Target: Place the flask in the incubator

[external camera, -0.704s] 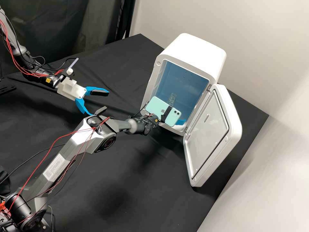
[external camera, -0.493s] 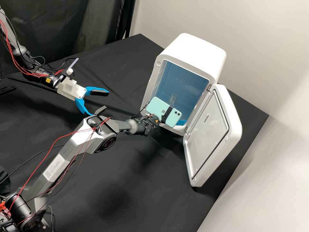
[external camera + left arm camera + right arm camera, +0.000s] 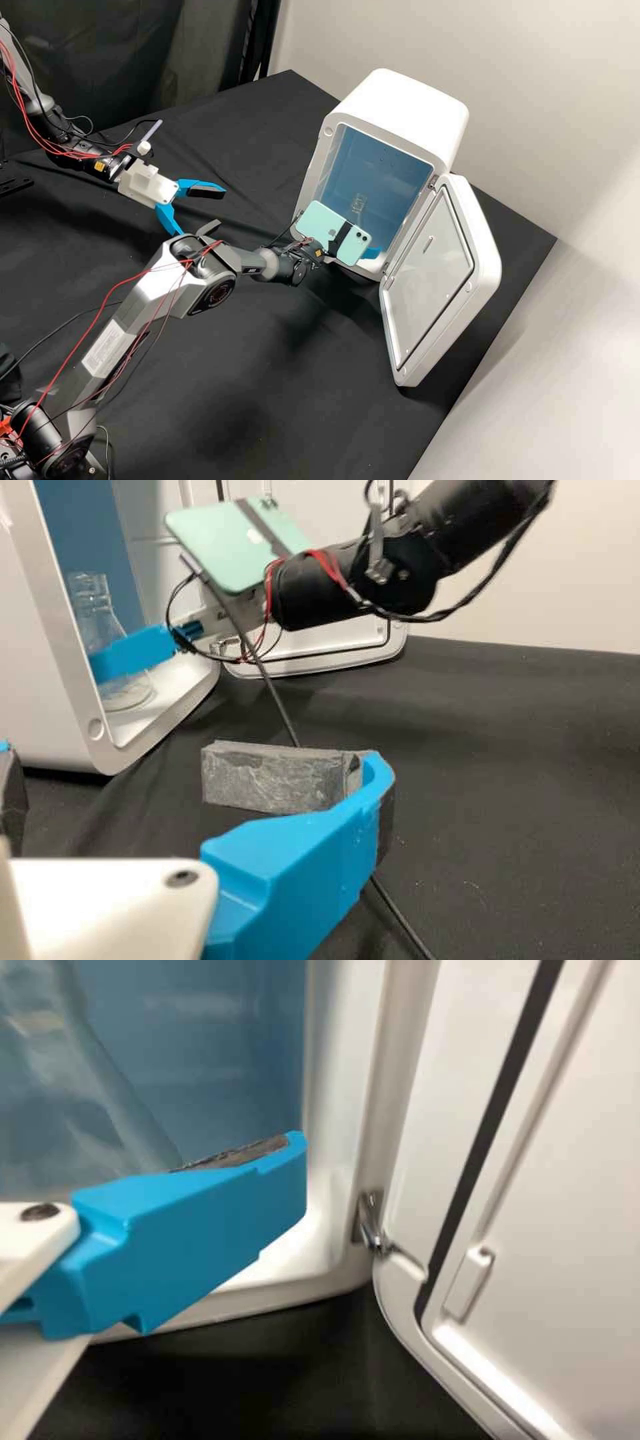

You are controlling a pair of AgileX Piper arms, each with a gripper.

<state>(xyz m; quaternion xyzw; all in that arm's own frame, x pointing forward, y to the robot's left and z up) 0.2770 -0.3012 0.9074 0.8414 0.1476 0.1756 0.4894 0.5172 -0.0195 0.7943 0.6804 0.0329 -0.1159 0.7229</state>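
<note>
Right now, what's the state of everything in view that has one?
incubator, door swung wide open
flask, upright on the incubator floor
left pincer, open, empty, above the bench
right pincer, at the incubator mouth beside the flask; grip unclear

No legible text — arm label (image 3: pixel 107 347) unreadable

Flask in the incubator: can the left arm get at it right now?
Probably not. The flask stands inside the open incubator, but the right arm sits in the opening right in front of it. The left gripper, open, would have to get past it.
</note>
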